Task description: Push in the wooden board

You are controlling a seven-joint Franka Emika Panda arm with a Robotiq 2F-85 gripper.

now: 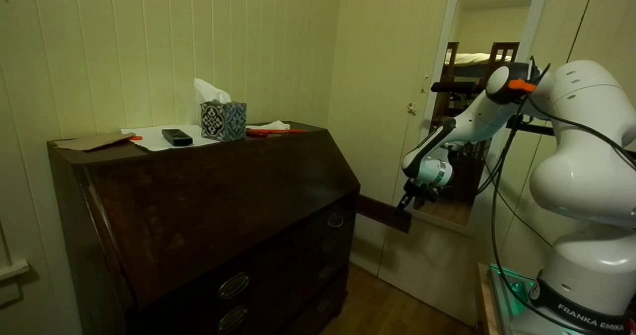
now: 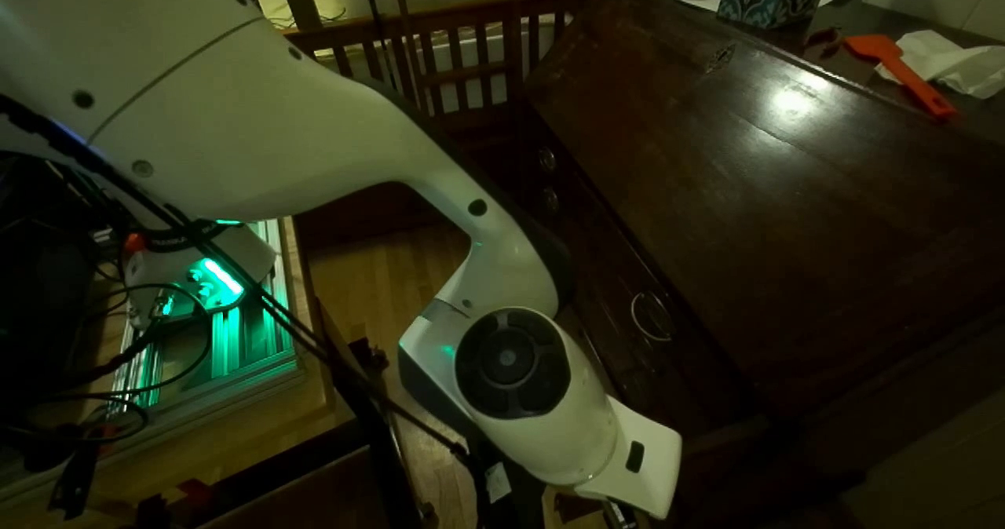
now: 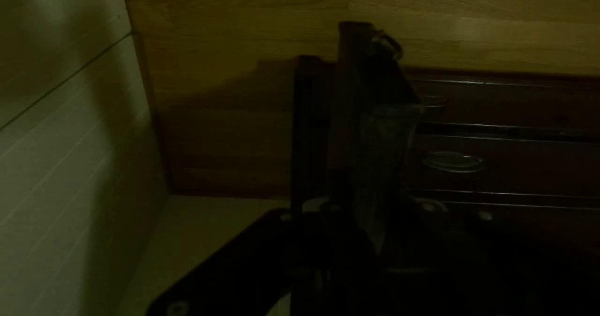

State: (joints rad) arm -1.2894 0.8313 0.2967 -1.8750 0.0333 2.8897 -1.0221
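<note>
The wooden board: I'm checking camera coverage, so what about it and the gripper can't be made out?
Wooden board: in an exterior view, its inner end is hidden by the desk.
Gripper: in the wrist view, it is too dark to tell whether it clamps the board.
Gripper again: in an exterior view, the arm and the bottom edge hide its tips.

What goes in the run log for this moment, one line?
wooden board: jutting out from desk | hand: at board's outer end | grip: unclear, wrist view dark | push-in: not complete
</note>
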